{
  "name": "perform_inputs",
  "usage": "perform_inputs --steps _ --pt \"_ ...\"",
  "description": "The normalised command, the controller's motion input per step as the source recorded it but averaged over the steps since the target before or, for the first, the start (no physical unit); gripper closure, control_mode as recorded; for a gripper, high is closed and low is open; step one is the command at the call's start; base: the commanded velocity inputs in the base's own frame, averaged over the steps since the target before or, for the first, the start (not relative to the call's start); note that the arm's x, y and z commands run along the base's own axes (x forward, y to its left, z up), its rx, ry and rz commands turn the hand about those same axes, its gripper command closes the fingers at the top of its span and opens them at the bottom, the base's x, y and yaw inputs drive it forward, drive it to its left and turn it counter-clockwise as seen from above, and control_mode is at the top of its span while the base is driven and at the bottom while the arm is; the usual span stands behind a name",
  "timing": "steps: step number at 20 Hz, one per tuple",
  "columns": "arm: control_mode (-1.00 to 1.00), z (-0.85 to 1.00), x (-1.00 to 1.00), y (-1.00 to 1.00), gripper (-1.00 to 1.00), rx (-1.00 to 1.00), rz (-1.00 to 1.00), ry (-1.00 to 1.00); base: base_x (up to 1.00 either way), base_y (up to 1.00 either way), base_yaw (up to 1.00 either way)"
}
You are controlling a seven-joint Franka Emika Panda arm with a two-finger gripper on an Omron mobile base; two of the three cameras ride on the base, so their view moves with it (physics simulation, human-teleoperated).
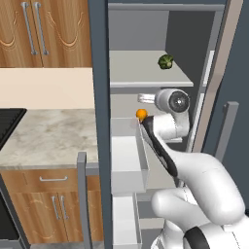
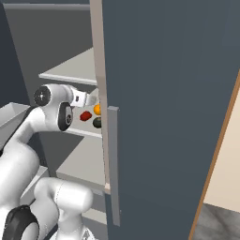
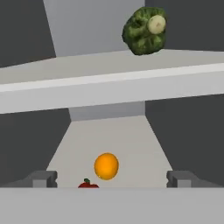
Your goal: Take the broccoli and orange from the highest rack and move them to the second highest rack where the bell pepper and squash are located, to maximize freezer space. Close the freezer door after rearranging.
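Gripper (image 3: 112, 179) spread wide, holding nothing. Orange (image 3: 106, 166) on second highest rack (image 3: 127, 135), just ahead between fingertips. Broccoli (image 3: 144, 29) above hand, on highest rack (image 3: 65, 87). Bell pepper (image 3: 88, 184) beside orange.

Lumpy, rough dark green broccoli (image 3: 143, 30) on smooth matt pale grey shelf slab (image 3: 87, 81); beneath that slab, smooth bright orange ball (image 3: 106, 166).

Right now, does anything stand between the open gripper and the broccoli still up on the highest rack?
Yes. The highest rack itself: the gripper sits below its front edge, level with the orange, while the broccoli rests on top.
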Motion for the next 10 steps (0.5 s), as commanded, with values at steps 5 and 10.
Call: perform_inputs --steps 5,10 --pt "-1.00 0.88 -0.52 0.00 -1.00 0.00 0.00 0.03 0.00 0.00 0.00" --pt "-1.00 0.71 -0.25 -0.02 -1.00 0.00 0.00 0.00 0.00 0.00 0.00"
